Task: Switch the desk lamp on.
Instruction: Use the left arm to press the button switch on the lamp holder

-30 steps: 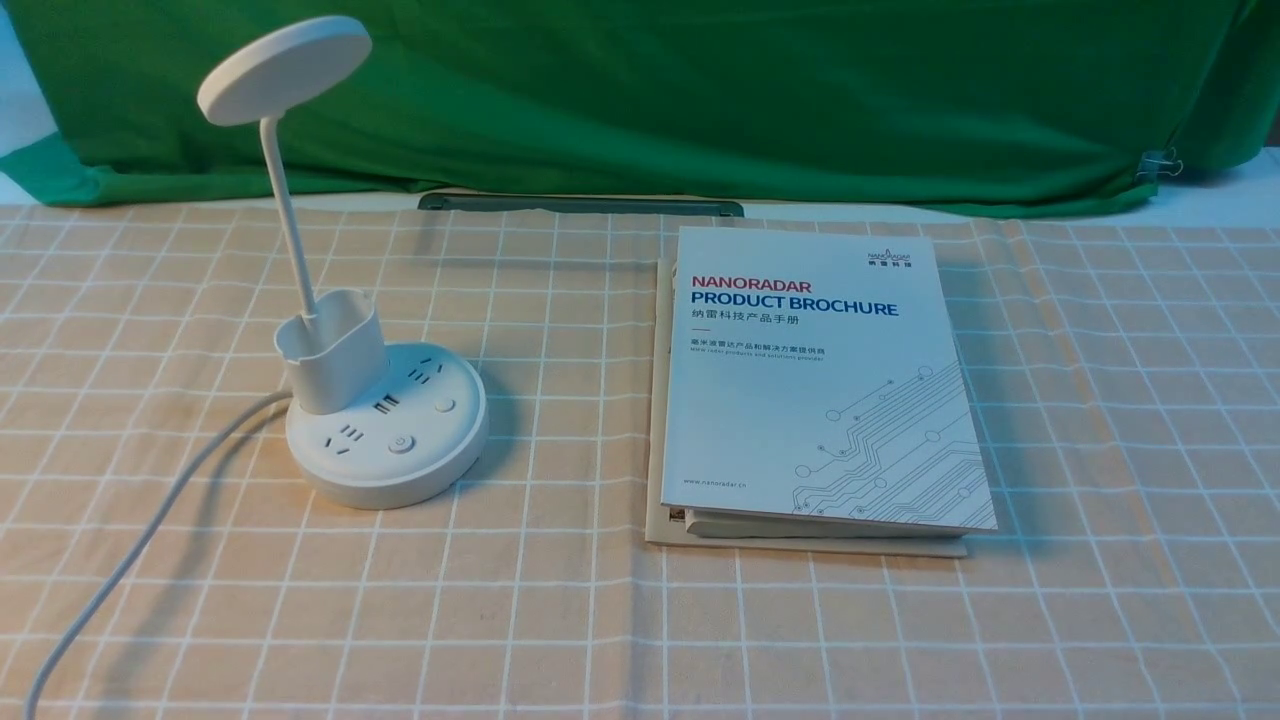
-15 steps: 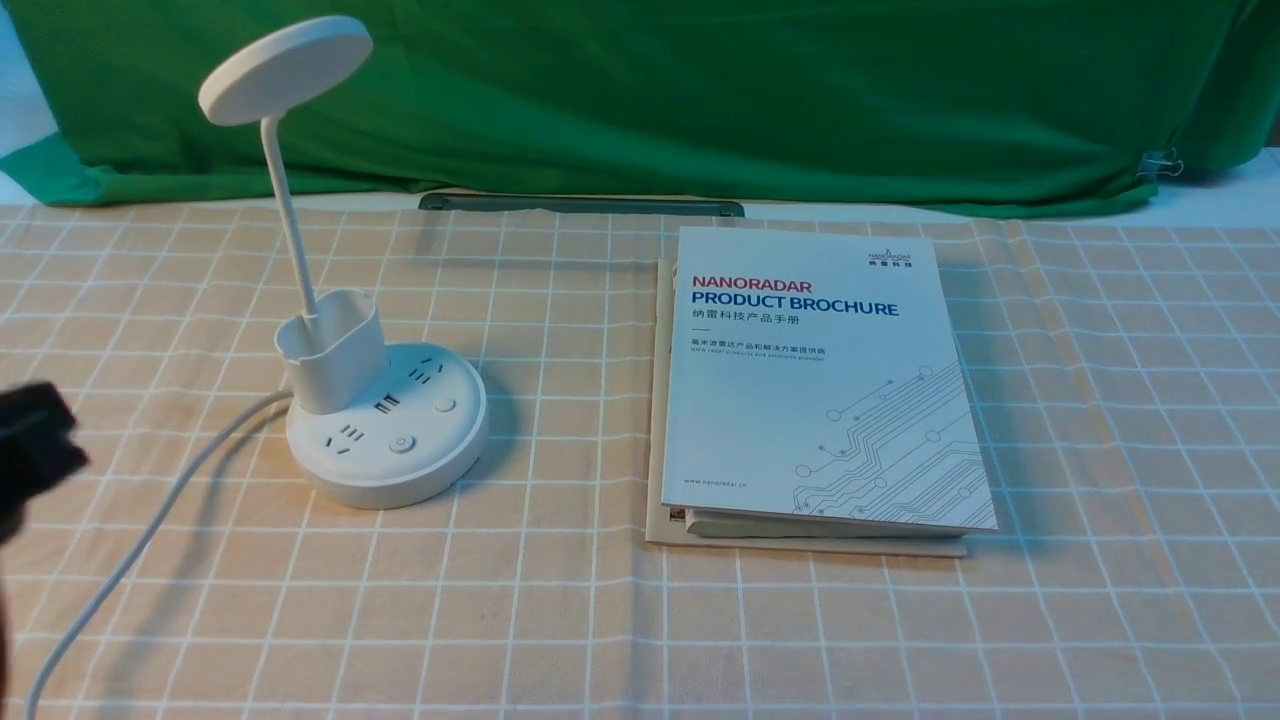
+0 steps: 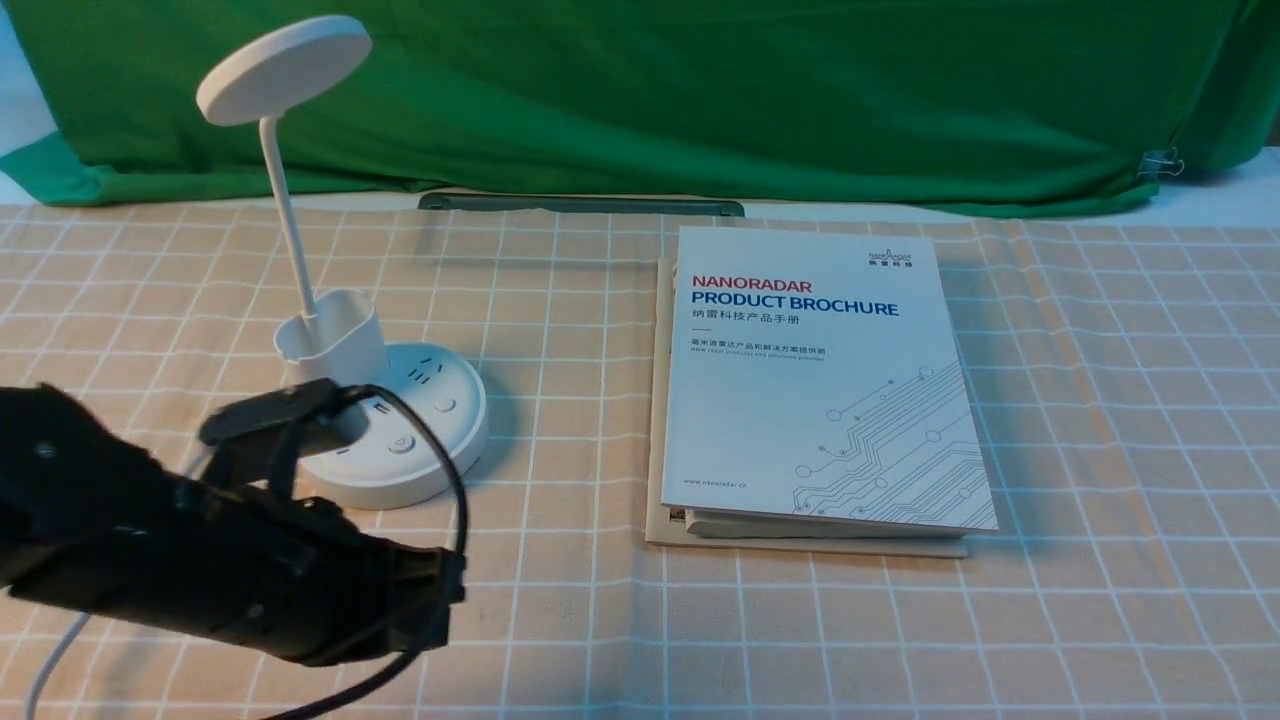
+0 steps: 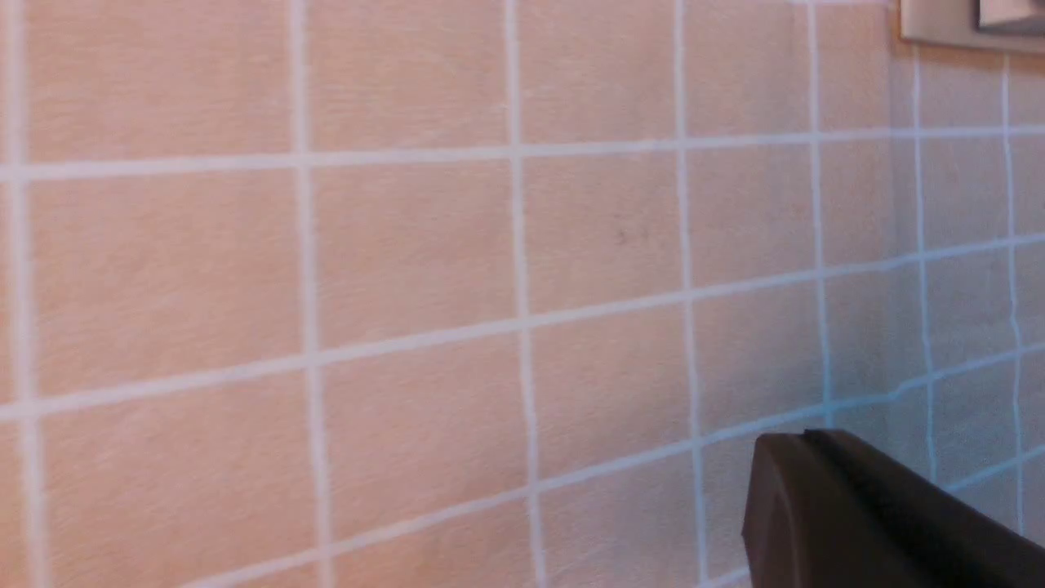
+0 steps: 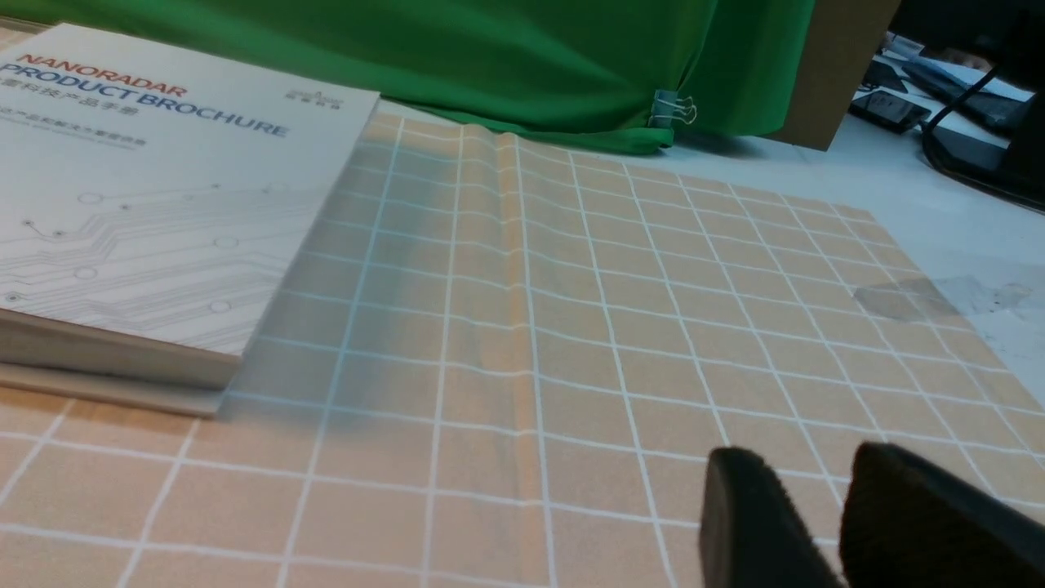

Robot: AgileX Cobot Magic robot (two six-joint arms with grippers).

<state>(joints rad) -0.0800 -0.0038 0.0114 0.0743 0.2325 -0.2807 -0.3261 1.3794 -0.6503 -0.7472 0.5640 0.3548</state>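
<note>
The white desk lamp stands at the left in the front view, with its disc head (image 3: 283, 68), cup (image 3: 335, 335) and round base (image 3: 430, 420) carrying sockets and a round button (image 3: 402, 443). Its white cord (image 3: 50, 660) runs off to the near left. My left arm reaches in from the left, in front of the base, and hides the base's near left part. My left gripper (image 3: 445, 590) is low over the cloth, nearer than the base; in the left wrist view (image 4: 804, 441) its jaws are pressed together and empty. My right gripper (image 5: 804, 461) is out of the front view, with a narrow gap between its fingers, empty.
A white product brochure (image 3: 815, 380) lies right of the lamp on the checked cloth; it also shows in the right wrist view (image 5: 163, 212). A green backdrop (image 3: 700, 90) hangs behind the table. A dark bar (image 3: 580, 204) lies at the cloth's far edge.
My left arm has swung in from the left edge and now covers the near left part of the lamp base. The lamp and brochure have not moved.
</note>
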